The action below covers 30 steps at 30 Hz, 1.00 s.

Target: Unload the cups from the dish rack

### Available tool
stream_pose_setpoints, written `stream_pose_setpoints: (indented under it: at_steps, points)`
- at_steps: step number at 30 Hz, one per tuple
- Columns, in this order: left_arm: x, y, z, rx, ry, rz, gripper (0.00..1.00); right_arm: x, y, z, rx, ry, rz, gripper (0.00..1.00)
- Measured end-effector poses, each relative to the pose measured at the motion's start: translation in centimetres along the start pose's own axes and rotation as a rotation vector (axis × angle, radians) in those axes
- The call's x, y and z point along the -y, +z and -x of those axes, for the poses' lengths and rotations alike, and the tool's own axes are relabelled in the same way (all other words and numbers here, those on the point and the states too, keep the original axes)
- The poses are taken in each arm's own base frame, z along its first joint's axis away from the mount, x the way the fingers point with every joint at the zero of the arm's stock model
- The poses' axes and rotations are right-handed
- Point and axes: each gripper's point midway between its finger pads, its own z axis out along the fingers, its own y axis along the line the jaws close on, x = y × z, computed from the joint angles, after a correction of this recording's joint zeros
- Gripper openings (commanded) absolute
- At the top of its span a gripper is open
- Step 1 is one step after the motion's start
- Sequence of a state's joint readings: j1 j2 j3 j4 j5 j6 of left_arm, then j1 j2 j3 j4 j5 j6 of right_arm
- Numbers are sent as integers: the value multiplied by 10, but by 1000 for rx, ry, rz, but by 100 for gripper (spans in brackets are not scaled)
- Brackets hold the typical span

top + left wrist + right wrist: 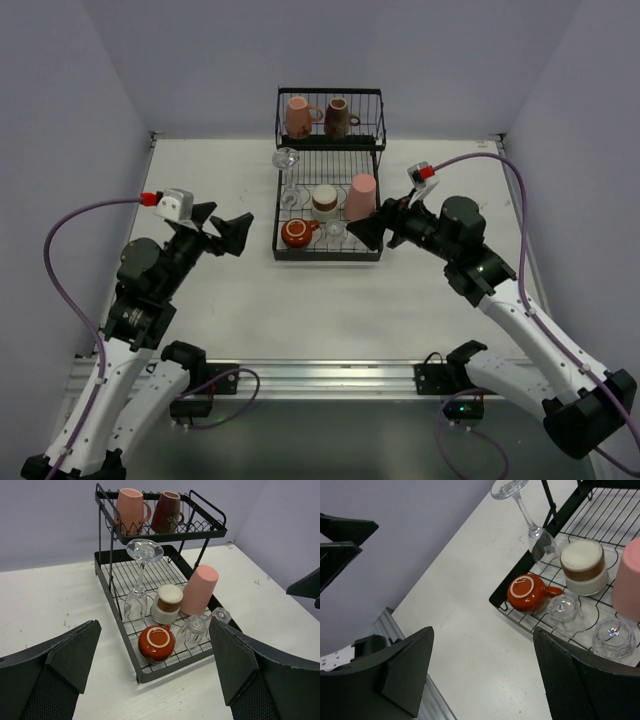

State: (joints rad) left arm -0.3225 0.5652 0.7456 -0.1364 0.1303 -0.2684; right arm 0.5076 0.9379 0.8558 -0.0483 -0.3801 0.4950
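White table (320, 310) fills the middle of the top view, surface lightly scuffed (dark specks show best at centre-left of the left wrist view). Plain lavender walls (430, 50) close it in at the back, left and right. Aluminium rail (330, 375) runs along the table's near edge, lower middle of frame.

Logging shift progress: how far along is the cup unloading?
Nothing looks done. Both the left pincer and right pincer are open and empty. Everything sits in the dish rack: pink mug and brown mug on top; salmon tumbler, white-and-brown cup, orange cup and clear glasses below.
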Motion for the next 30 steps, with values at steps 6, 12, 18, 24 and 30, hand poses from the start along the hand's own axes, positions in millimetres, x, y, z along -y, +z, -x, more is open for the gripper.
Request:
stream_pose_setpoints:
  at_steps: [6, 12, 18, 24, 30]
  points:
    - [0, -5, 4, 19, 2, 3, 100, 13, 10, 17, 24, -47, -98, 79]
    - [-3, -7, 7, 30, -3, 27, 100, 45, 37, 18, -9, -58, -272, 89]
    - [-11, -8, -1, 3, -10, 70, 100, 110, 60, 17, -55, -80, -530, 89]
    - [-16, -9, -7, -6, -11, 94, 100, 156, 85, 27, -62, -86, -688, 89]
    - [-17, -7, -13, -25, -13, 96, 100, 186, 101, 7, -115, -90, -765, 89]
